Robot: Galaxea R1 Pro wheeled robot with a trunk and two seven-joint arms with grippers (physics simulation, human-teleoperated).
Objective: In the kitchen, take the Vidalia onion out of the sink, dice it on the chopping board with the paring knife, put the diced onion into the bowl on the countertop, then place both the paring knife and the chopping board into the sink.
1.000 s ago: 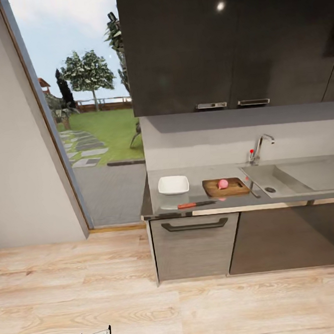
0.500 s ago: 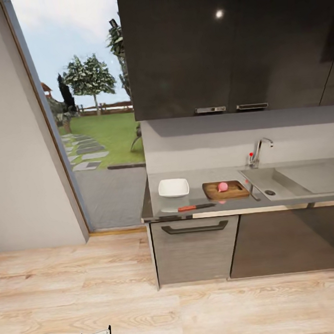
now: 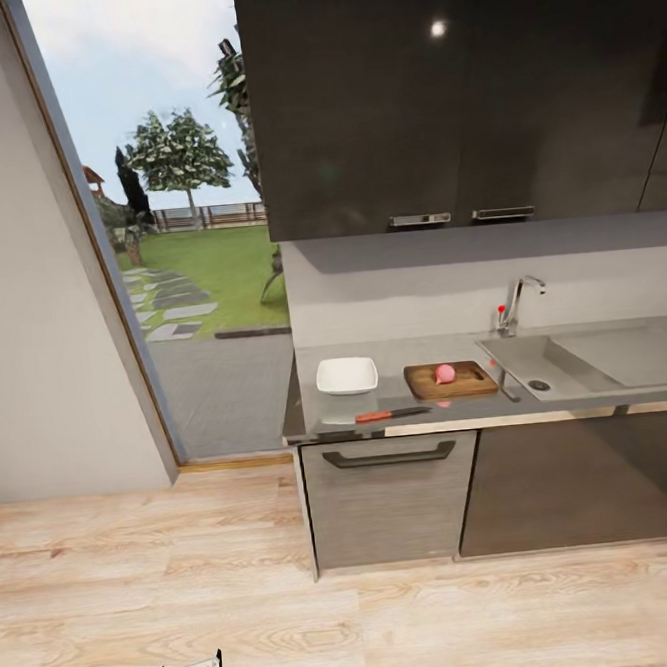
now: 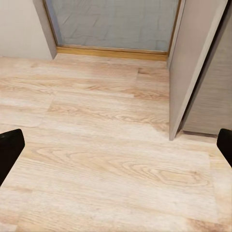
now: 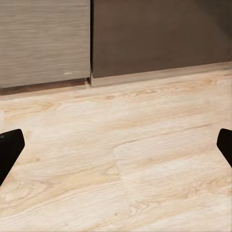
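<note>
Onion: the Vidalia onion sits on the chopping board, already out of the sink.
Board: on the table, its long axis running 9 to 3 o'clock, just at 9 o'clock of the sink basin.
Knife: the paring knife lies near the table's front edge, at 7 o'clock of the board, long axis 9 to 3, red handle toward 9, blade toward 3.
Bowl: the bowl stands at 9 o'clock of the board, a little apart.
Left hand: the left hand hangs over the wooden floor, fingers spread wide, holding nothing.
Right hand: the right hand also wide and empty, facing the cabinet fronts.
Key relation: the knife lies well away at about 1 o'clock of the low left hand in the head view; I judge the base must close in first, and which arm is nearer cannot be told yet.
</note>
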